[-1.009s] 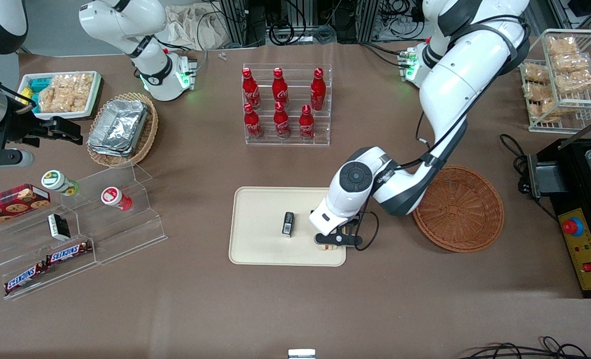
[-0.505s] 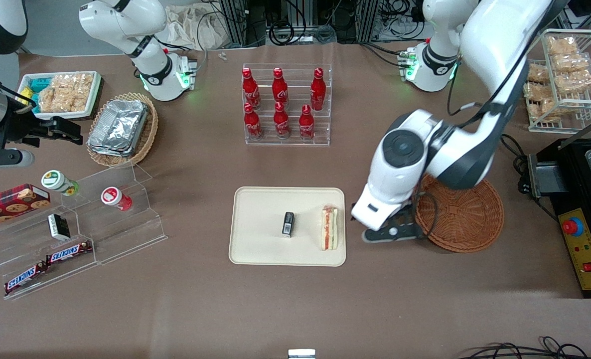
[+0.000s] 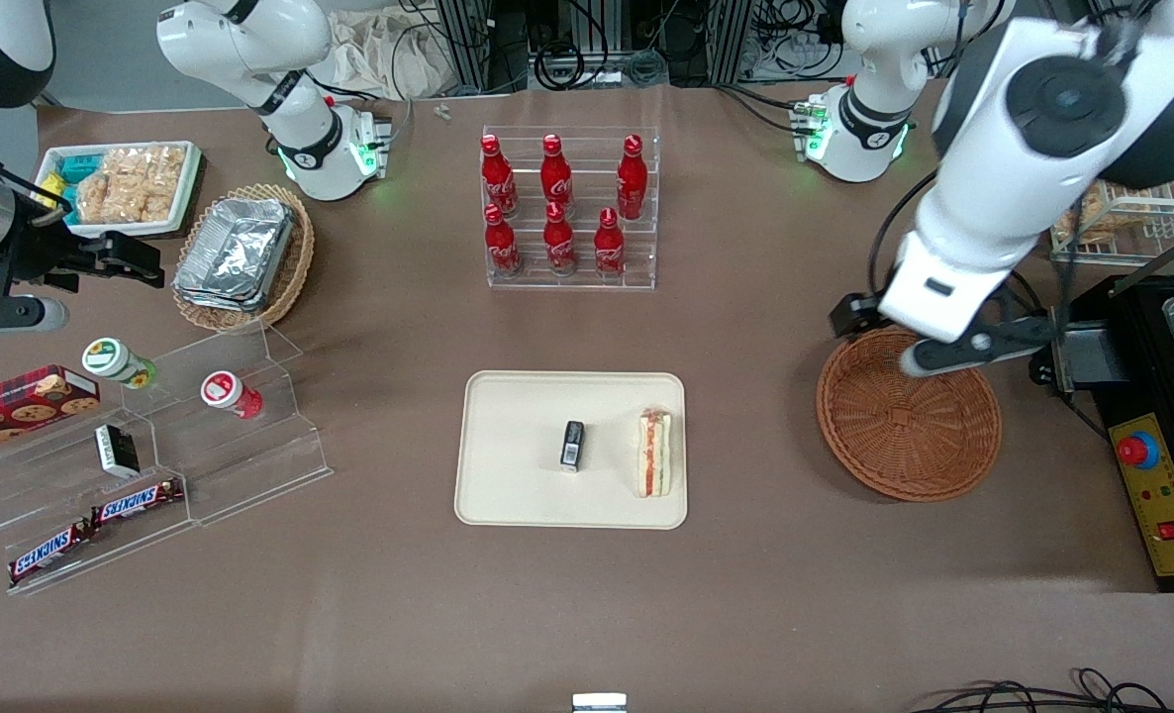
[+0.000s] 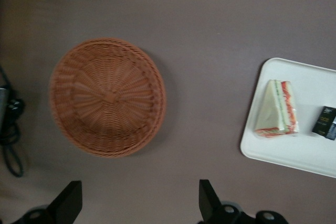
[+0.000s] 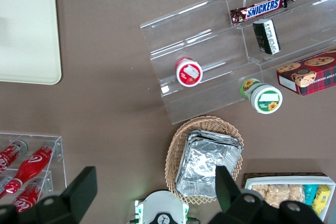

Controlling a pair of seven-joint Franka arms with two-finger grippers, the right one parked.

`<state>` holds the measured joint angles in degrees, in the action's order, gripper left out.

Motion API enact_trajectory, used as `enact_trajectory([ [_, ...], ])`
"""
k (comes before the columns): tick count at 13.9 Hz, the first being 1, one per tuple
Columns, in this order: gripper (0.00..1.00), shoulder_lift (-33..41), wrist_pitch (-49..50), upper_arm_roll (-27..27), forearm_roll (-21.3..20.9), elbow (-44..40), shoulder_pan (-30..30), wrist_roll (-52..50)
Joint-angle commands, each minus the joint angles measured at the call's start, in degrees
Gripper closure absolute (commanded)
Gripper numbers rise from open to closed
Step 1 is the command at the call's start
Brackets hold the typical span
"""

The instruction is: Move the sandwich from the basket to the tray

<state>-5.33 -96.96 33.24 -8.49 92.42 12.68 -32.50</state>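
Observation:
The sandwich (image 3: 655, 453) (image 4: 277, 109) lies on its side on the cream tray (image 3: 518, 416) (image 4: 307, 153), at the tray's end nearest the basket. The round reddish-brown basket (image 3: 909, 426) (image 4: 107, 97) sits beside the tray, toward the working arm's end, with nothing in it. My left gripper (image 3: 968, 349) (image 4: 139, 205) hangs high over the basket's rim farthest from the front camera. It is open, its two dark fingers (image 4: 69, 203) wide apart with only bare table between them.
A small black packet (image 3: 572, 444) (image 4: 325, 121) lies on the tray beside the sandwich. A rack of red bottles (image 3: 567, 208) stands farther from the camera. A black machine with a red button (image 3: 1156, 416) and cables (image 4: 10, 129) border the basket. A wire snack rack (image 3: 1122, 149) stands nearby.
The gripper let go of the sandwich on the tray, then rose and swung away over the basket toward the working arm's end. The sandwich stays where it was set.

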Motion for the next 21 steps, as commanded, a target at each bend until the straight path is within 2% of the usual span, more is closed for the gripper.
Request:
enact_trajectory([
  [1,0.00,0.06,3.44,0.16,1.29,-2.16,3.74,3.84],
  [4,0.00,1.46,4.58,0.15,1.63,-1.98,8.04,10.76],
  [6,0.00,1.47,4.94,-0.11,5.31,-1.90,10.86,15.95],
  [8,0.00,1.47,5.46,-2.90,5.50,-1.72,12.37,21.05],
  [10,0.00,2.16,6.16,-12.45,5.42,-1.63,6.43,25.19],
  [14,0.00,1.29,6.26,-31.01,5.42,-3.12,-10.70,29.68],
  [15,0.00,0.59,6.26,-32.44,5.50,-3.39,-12.22,29.86],
  [19,0.00,-0.20,6.17,-31.93,5.50,-4.36,-12.68,29.42],
  [21,0.00,-0.20,6.26,-29.74,6.29,-4.97,-13.29,29.43],
])
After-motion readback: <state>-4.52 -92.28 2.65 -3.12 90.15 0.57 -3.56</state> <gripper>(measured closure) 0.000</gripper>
